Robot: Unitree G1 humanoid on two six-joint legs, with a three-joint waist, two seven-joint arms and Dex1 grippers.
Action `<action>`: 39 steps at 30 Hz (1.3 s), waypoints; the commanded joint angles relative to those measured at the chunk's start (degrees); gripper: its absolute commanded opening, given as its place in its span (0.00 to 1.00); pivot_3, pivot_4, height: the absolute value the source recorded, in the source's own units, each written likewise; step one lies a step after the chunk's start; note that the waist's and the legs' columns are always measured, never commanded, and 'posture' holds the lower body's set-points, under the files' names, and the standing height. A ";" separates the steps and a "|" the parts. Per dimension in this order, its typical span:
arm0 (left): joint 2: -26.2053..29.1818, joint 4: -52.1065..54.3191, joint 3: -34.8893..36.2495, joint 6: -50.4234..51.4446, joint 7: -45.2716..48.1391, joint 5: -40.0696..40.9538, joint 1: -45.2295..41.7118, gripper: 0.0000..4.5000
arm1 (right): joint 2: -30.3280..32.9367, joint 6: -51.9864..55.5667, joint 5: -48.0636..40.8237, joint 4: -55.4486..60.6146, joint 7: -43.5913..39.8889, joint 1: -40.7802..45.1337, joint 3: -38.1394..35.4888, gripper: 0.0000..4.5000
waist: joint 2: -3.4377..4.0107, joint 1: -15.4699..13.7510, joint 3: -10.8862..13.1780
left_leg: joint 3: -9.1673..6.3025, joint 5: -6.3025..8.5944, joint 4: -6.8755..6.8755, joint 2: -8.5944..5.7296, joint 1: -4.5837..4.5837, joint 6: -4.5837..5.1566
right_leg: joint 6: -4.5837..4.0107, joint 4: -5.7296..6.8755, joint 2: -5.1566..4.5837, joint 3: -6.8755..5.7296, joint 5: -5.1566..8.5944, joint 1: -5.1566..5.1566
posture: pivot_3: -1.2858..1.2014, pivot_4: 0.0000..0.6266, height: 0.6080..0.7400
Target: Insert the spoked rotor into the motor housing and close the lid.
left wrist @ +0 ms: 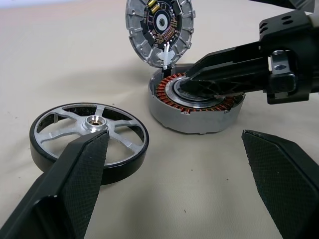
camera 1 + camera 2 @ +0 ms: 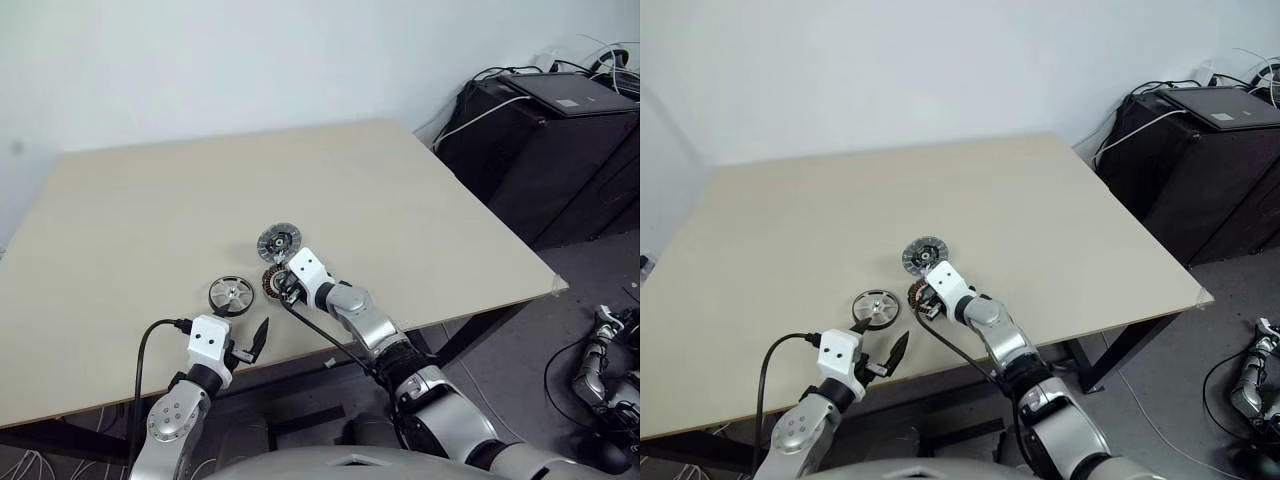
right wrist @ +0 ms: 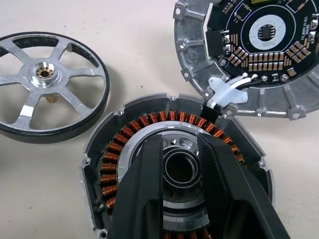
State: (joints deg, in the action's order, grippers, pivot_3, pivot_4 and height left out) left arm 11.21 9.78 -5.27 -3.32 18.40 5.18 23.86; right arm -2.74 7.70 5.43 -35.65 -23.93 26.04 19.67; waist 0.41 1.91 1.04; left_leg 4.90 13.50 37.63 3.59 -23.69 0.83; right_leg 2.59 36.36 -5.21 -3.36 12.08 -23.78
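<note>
Right wrist view cuts off the near side of the motor housing [image 3: 179, 169] behind my right jaws [image 3: 180, 149], which stand narrowly parted over its central bore, gripping the hub there. The lid [image 3: 259, 55] stands tilted up on edge beside the housing, touching its rim, circuit face showing, partly cropped. On the surface [image 2: 150, 220], the spoked rotor [image 1: 89, 137] rests just ahead of my left jaws [image 1: 177, 149], spread wide and empty.
</note>
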 commanded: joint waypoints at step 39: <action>-1.00 1.96 -0.02 -0.30 -0.06 0.02 -0.58 1.00 | 1.91 8.44 1.32 17.26 -4.25 -4.38 3.42 0.00 | -0.02 0.12 0.05 | -0.13 0.00 -0.05 0.01 -0.07 0.00 | -0.01 -0.06 -0.02 -0.01 0.01 -0.07 | 0.52 0.00 1.00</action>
State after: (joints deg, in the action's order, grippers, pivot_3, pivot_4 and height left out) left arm 10.41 9.77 -5.13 -3.09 18.62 5.14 23.46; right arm -1.14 15.68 6.57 -20.18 -27.09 20.93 22.54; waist 0.39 2.03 1.10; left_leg 4.77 13.50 37.58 3.60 -23.76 0.82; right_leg 2.58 36.30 -5.23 -3.38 12.09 -23.85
